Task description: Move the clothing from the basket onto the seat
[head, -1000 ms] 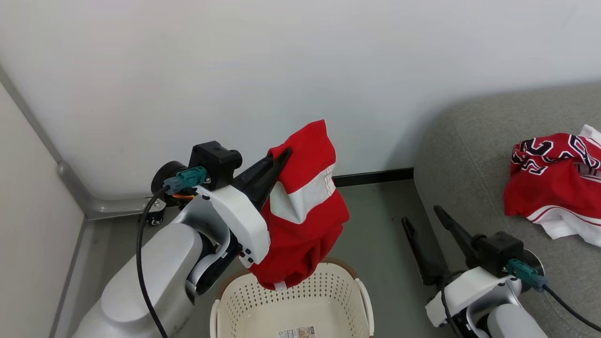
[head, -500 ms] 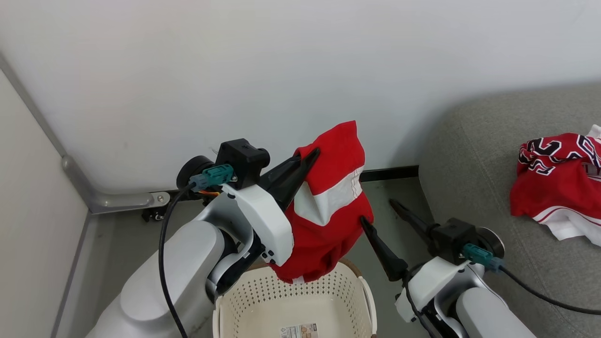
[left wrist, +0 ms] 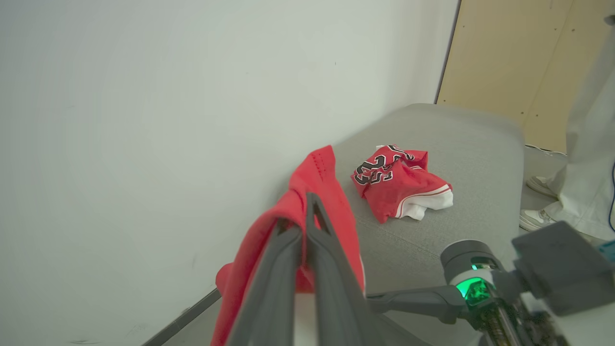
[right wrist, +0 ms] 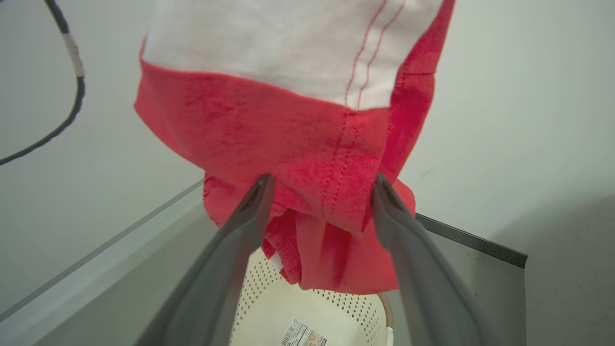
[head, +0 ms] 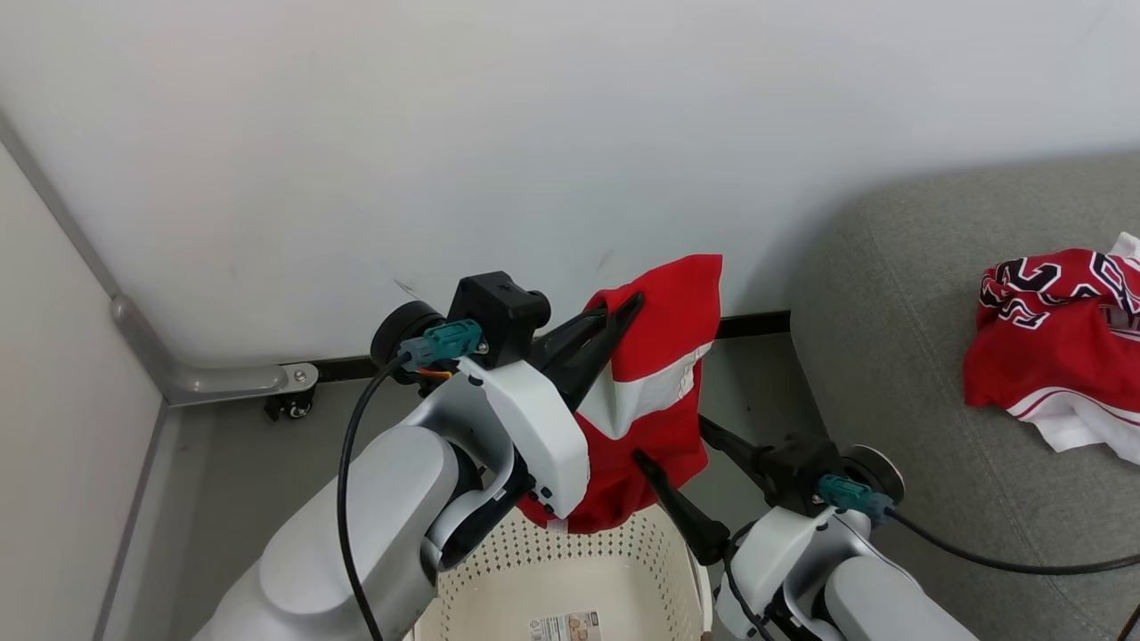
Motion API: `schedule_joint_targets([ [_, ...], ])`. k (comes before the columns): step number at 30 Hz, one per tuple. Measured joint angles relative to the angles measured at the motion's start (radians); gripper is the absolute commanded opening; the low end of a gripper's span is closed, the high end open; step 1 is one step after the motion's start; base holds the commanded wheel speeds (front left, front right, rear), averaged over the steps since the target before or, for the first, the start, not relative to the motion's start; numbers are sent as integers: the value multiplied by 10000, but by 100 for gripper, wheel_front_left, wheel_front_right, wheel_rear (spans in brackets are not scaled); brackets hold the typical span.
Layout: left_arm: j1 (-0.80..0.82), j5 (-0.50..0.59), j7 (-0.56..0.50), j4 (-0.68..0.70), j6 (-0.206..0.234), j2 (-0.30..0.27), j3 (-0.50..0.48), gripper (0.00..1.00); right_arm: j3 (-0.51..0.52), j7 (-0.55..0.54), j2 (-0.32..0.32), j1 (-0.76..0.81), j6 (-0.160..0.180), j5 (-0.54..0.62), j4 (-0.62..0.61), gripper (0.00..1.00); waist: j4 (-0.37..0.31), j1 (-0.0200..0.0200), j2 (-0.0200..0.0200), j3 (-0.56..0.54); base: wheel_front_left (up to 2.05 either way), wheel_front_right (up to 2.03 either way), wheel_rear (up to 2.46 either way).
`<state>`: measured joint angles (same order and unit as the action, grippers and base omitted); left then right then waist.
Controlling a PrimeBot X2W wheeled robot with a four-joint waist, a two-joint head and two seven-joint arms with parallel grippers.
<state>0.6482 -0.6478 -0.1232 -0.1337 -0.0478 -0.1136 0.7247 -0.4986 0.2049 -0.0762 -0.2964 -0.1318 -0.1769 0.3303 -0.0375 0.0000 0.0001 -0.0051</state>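
Now: red garment (head: 663, 356) hangs above basket (head: 614, 552), pinched by L gripper (head: 623, 307).
Nearest, basket sits low centre, label on its floor. R gripper (head: 670, 438) has fingers spread wide, straddling garment's lower fold, not closed on it. Garment's long axis runs vertical: hem points down at basket, top edge clamped betw. L gripper's shut fingers. Farther right, numbered garment (head: 1042, 356) lies crumpled on sofa (head: 891, 312).

Plain white wall (head: 445, 133); grey floor (head: 214, 445); black skirting (head: 753, 324); tan wood panel (left wrist: 519, 62) beyond.
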Motion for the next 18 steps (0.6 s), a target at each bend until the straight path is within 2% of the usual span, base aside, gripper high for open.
schedule_joint_targets([
  [11,10,-4,-4,13,-4,182,194,0,-1271,0,-144,-896,0,-186,541,100,6,0,0,-13,0,0,0],
  [18,12,-17,-75,12,-4,201,234,0,-2623,4,-113,-1252,0,-508,855,100,51,0,0,-25,0,0,0],
])
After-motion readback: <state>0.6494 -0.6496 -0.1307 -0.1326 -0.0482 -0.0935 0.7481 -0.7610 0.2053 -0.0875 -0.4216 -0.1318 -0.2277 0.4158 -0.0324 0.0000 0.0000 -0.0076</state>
